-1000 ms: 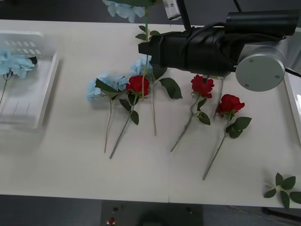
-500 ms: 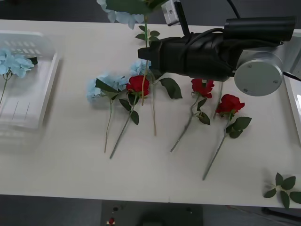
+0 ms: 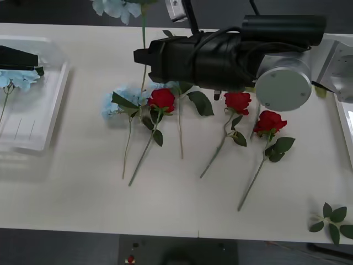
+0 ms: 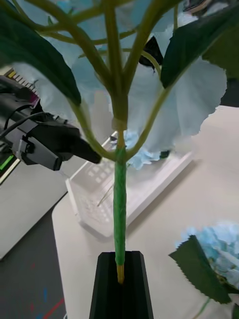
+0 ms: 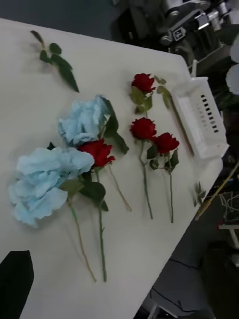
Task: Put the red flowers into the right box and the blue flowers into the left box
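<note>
My right gripper (image 3: 141, 57) is shut on the green stem of a blue flower (image 3: 117, 6), held upright over the table's far middle. In the right wrist view the black fingers (image 4: 107, 284) clamp the stem below the flower head (image 4: 191, 99). Two blue flowers (image 3: 118, 100) (image 5: 84, 122) and several red flowers (image 3: 161, 99) (image 3: 237, 102) (image 3: 269, 121) lie on the table. The left box (image 3: 52, 113) at the far left has one blue flower (image 3: 15, 77) in it. My left gripper (image 3: 19, 57) hovers open over that box. The right box (image 3: 347, 130) shows its edge at the right.
Green leaf sprigs lie at the front right corner (image 3: 332, 218) and at the back of the table (image 5: 57, 57). My right forearm (image 3: 220, 55) spans the back of the table above the flower heads. The table's front half is bare but for flower stems and a leaf sprig.
My right arm has carried the blue flower leftward, towards the left box. My left gripper has come into view above that box. The flowers on the table have not moved.
</note>
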`<action>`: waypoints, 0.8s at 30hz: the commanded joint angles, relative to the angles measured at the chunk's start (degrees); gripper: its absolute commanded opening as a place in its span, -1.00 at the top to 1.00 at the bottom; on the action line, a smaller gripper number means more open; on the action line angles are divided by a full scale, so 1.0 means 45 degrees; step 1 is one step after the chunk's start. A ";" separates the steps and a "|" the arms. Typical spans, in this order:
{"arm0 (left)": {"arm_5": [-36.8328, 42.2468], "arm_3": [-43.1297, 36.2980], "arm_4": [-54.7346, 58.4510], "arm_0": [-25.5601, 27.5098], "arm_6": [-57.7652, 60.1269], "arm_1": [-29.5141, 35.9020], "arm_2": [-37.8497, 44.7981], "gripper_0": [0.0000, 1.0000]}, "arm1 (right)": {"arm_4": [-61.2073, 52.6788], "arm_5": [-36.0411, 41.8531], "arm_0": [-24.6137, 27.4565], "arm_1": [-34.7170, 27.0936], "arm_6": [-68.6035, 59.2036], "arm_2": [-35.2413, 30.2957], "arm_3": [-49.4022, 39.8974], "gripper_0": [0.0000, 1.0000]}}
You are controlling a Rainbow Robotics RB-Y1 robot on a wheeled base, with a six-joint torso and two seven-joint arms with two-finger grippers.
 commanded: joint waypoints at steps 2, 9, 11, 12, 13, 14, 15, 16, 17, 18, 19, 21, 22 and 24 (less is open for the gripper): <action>0.0036 -0.0087 0.1116 -0.0070 -0.1942 -0.0739 0.0180 -0.96 | -0.0051 -0.0080 -0.0409 0.0367 0.0095 -0.0209 0.0045 1.00; -0.0276 -0.0087 0.2405 -0.0070 -0.3524 -0.1286 -0.0777 -0.95 | -0.0070 -0.0099 -0.0389 0.0504 0.0095 -0.0209 0.0143 1.00; -0.0355 -0.0087 0.2756 -0.0070 -0.3875 -0.1325 -0.1187 -0.95 | -0.0070 -0.0099 -0.0389 0.0504 0.0095 -0.0209 0.0143 1.00; -0.0374 -0.0087 0.2932 -0.0070 -0.3993 -0.1364 -0.1343 -0.95 | -0.0070 -0.0099 -0.0389 0.0504 0.0095 -0.0209 0.0143 1.00; -0.0413 -0.0087 0.3186 -0.0070 -0.4208 -0.1403 -0.1578 -0.95 | -0.0070 -0.0099 -0.0389 0.0504 0.0095 -0.0209 0.0143 1.00; -0.0413 -0.0087 0.3284 -0.0070 -0.4227 -0.1442 -0.1675 -0.95 | -0.0070 -0.0099 -0.0389 0.0504 0.0095 -0.0209 0.0143 1.00; -0.0413 -0.0087 0.3518 -0.0070 -0.4286 -0.1501 -0.1910 -0.95 | -0.0070 -0.0099 -0.0389 0.0504 0.0095 -0.0209 0.0143 1.00; -0.0413 -0.0087 0.3616 -0.0070 -0.4325 -0.1540 -0.1988 -0.95 | -0.0070 -0.0099 -0.0389 0.0504 0.0095 -0.0209 0.0143 1.00; -0.0394 -0.0087 0.3694 -0.0070 -0.4383 -0.1579 -0.2086 -0.95 | -0.0070 -0.0099 -0.0389 0.0504 0.0095 -0.0209 0.0143 1.00; -0.0394 -0.0087 0.3752 -0.0070 -0.4461 -0.1676 -0.2183 -0.95 | -0.0070 -0.0099 -0.0389 0.0504 0.0095 -0.0209 0.0143 1.00; -0.0355 -0.0087 0.3792 -0.0070 -0.4520 -0.1735 -0.2222 -0.94 | -0.0070 -0.0099 -0.0389 0.0504 0.0095 -0.0209 0.0143 1.00; -0.0276 -0.0106 0.3831 -0.0109 -0.4735 -0.1891 -0.2300 -0.94 | -0.0070 -0.0099 -0.0389 0.0504 0.0095 -0.0209 0.0143 1.00; -0.0276 -0.0126 0.3870 -0.0090 -0.4872 -0.1950 -0.2379 -0.94 | -0.0070 -0.0099 -0.0389 0.0504 0.0095 -0.0209 0.0143 1.00; -0.0276 -0.0184 0.3967 -0.0109 -0.4950 -0.2087 -0.2554 -0.94 | -0.0070 -0.0099 -0.0389 0.0504 0.0095 -0.0209 0.0143 1.00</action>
